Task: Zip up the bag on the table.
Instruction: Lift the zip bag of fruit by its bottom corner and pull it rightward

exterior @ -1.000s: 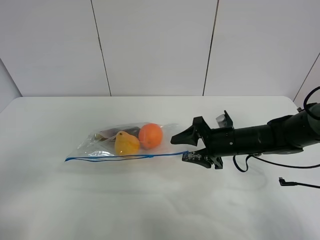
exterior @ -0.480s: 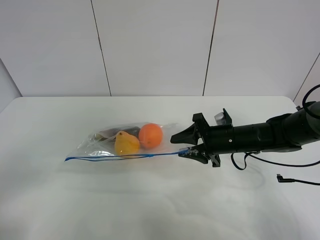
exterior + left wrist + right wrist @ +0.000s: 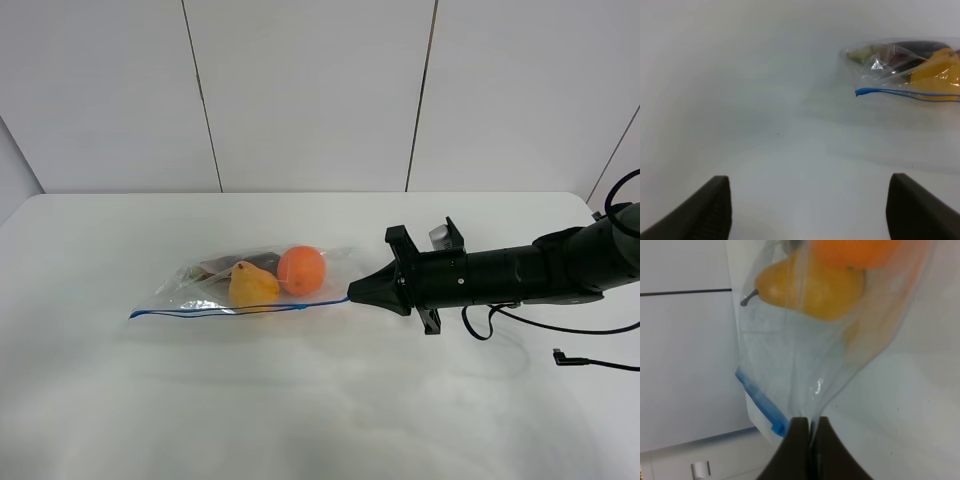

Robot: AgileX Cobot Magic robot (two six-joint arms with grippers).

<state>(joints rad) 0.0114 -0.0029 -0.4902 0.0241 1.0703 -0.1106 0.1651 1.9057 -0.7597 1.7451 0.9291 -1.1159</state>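
**Trainee:** Right tool (image 3: 352,296): what state?

**Technician:** Its jaws are fully together. They pinch the clear film at the right corner of the bag (image 3: 200,285), just beside the end of the blue strip (image 3: 240,312). The right wrist view shows film caught between the fingertips. Whether the strip's end itself is inside the pinch cannot be told.

**Trainee:** And the left tool (image 3: 810,210)?

**Technician:** Its jaws are wide apart with nothing between them. It hangs over bare table (image 3: 300,420) near the bag's other end. The high view does not show that arm.

**Trainee:** How does the bag lie?

**Technician:** It lies flat on the table. Its long axis runs straight away from the right tool, toward the left. The strip follows the near long edge. An orange (image 3: 301,270) and a pear (image 3: 252,288) sit inside the film, behind the strip.

**Trainee:** What does the next move turn on?

**Technician:** Most likely the line of the strip. With the right corner anchored, a closing run would travel leftward along that line. The left tool is the nearer one to the free end. The bag lies well inside every table edge, with open surface all around it, so room is not a limit. The risk is that only a thin corner is gripped, so the film may slip or the whole bag may drag.
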